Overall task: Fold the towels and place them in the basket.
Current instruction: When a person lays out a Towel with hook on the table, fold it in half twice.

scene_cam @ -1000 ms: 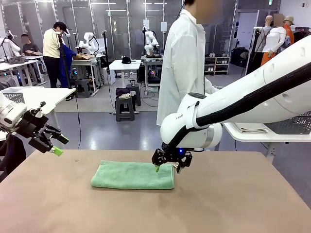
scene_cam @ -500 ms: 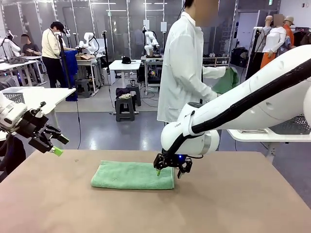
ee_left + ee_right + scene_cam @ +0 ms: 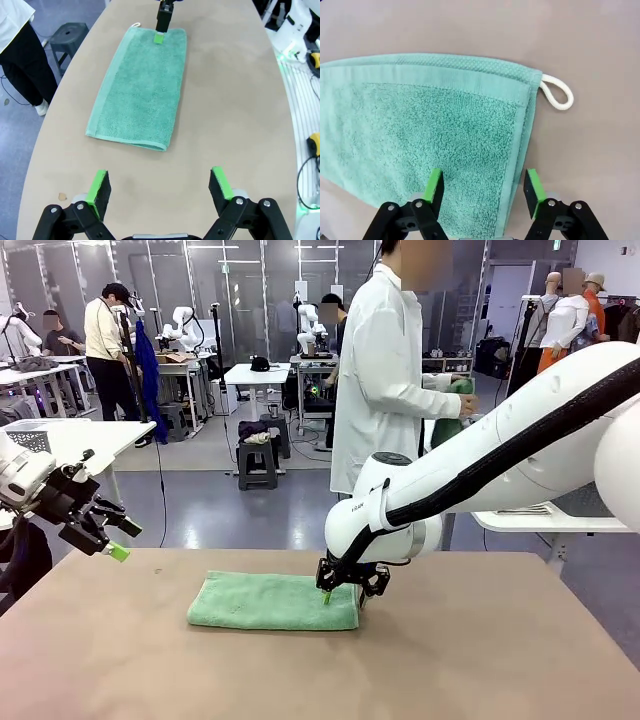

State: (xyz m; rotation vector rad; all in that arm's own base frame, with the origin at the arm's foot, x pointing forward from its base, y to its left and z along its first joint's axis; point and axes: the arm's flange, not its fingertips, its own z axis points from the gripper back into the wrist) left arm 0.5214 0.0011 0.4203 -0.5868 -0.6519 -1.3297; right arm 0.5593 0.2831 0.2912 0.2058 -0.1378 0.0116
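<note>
A mint green towel (image 3: 272, 602) lies folded in a long rectangle on the brown table (image 3: 480, 660). My right gripper (image 3: 342, 592) is down at its right end. In the right wrist view the towel (image 3: 420, 135) runs under that gripper (image 3: 484, 186), whose jaws stand apart astride the short edge, near a white loop (image 3: 557, 92). My left gripper (image 3: 115, 540) hovers open at the table's left, off the towel. In its own view the gripper (image 3: 160, 187) faces the towel (image 3: 140, 95) lengthwise, with the right gripper (image 3: 162, 25) at the far end. The basket is on the left side table.
A person in a white coat (image 3: 380, 370) stands at the far side, holding a dark green cloth (image 3: 452, 415). White side tables (image 3: 80, 435) flank the work table; the left one carries a wire-mesh container (image 3: 30, 438). Bare tabletop lies in front of the towel.
My right gripper has sunk slightly onto the towel's right end and its jaws have narrowed. The person has turned and brought a green cloth into view. The left arm is still.
</note>
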